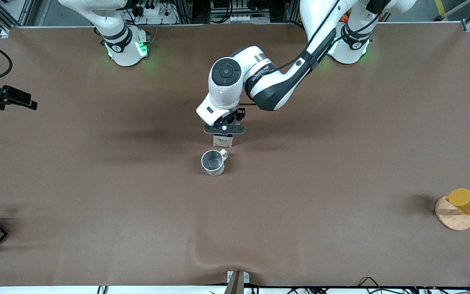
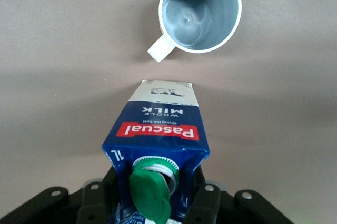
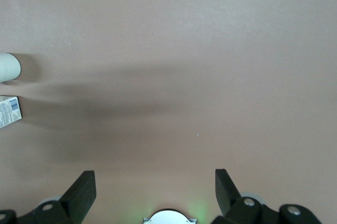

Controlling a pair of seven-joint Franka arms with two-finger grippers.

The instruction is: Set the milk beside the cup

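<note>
- Your left gripper (image 1: 223,130) is clamped on the upright milk (image 2: 158,145), standing just beside the cup (image 1: 213,162) at mid-table, farther from the front camera.
- Your right gripper (image 3: 155,190) waits with fingers wide apart over bare table.

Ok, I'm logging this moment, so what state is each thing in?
milk: upright, green cap on, held by the left gripper, standing beside the cup.
cup: upright, empty.
left gripper: fingers shut on the milk.
right gripper: fingers open, waiting over bare table.
</note>
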